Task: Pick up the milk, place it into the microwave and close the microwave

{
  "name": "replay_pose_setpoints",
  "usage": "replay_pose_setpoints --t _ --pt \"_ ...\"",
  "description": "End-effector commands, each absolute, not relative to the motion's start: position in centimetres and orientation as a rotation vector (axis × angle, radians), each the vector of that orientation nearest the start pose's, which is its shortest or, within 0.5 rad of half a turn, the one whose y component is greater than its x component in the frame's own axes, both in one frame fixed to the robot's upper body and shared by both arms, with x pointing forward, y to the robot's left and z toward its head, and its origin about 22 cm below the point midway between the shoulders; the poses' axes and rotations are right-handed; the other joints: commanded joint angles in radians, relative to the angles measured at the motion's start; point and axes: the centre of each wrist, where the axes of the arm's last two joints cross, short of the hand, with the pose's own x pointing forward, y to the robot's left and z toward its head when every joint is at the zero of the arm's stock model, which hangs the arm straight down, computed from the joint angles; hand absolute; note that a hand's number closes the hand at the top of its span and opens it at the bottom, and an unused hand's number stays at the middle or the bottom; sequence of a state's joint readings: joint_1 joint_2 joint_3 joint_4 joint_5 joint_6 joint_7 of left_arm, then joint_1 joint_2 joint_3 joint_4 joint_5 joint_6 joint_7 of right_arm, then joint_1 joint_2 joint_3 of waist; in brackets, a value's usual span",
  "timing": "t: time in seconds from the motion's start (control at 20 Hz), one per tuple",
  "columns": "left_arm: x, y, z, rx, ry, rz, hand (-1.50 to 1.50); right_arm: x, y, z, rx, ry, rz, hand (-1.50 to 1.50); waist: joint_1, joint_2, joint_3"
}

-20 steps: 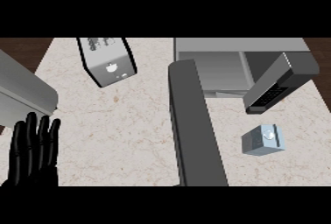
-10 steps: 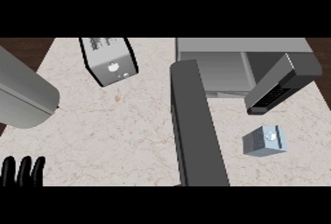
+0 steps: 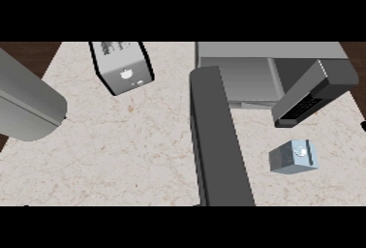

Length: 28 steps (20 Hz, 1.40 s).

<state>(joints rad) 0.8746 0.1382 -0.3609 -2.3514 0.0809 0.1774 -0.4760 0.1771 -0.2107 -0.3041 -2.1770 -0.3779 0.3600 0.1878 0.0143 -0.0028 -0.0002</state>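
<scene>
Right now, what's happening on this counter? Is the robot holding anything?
Nothing is being held at the moment. The small pale-blue milk carton sits untouched on the speckled beige counter, at its right side. The grey microwave behind it stands open, its dark door swung out toward the viewer. A silver toaster stands at the back left. A grey rounded object shows at the left edge; only a bit of the right hand is in view.

Pale blue milk carton (image 3: 292, 157) stands near the open grey microwave (image 3: 271, 72).

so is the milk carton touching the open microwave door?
Apart. The head view shows bare counter between the milk carton and the microwave door. Only a bit of the right hand is in view.
</scene>
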Motion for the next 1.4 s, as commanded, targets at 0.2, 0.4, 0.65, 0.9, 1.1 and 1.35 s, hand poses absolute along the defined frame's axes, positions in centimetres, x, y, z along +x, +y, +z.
replay_pose_setpoints --t 0.2,0.4,0.65,0.9,1.1,1.35 --pt "2.8 22.0 6.8 0.109 -1.982 0.194 -1.50 18.4 -33.2 9.0 0.031 -1.836 0.233 -1.50 0.001 0.000 0.001" --pt "3.0 22.7 6.4 0.123 -1.987 0.203 -1.50 19.6 -32.4 7.1 0.007 -1.834 0.254 -1.50 -0.003 0.001 0.001" --pt "0.9 23.1 6.4 0.121 -1.979 0.202 -1.50 22.4 -33.2 5.7 -0.040 -1.800 0.277 -1.50 0.005 0.001 0.001" --pt "-0.2 22.4 6.2 0.130 -1.990 0.205 -1.50 22.7 -33.8 2.6 -0.122 -1.796 0.256 -1.50 0.004 0.000 0.001" --pt "-0.9 23.2 5.5 0.128 -1.986 0.192 -1.50 25.5 -33.1 0.4 -0.144 -1.743 0.266 -1.50 0.011 0.002 0.001" --pt "-1.4 24.8 6.3 0.112 -1.985 0.196 -1.50 25.0 -36.3 -1.6 -0.135 -1.750 0.278 -1.50 0.009 0.001 0.001"
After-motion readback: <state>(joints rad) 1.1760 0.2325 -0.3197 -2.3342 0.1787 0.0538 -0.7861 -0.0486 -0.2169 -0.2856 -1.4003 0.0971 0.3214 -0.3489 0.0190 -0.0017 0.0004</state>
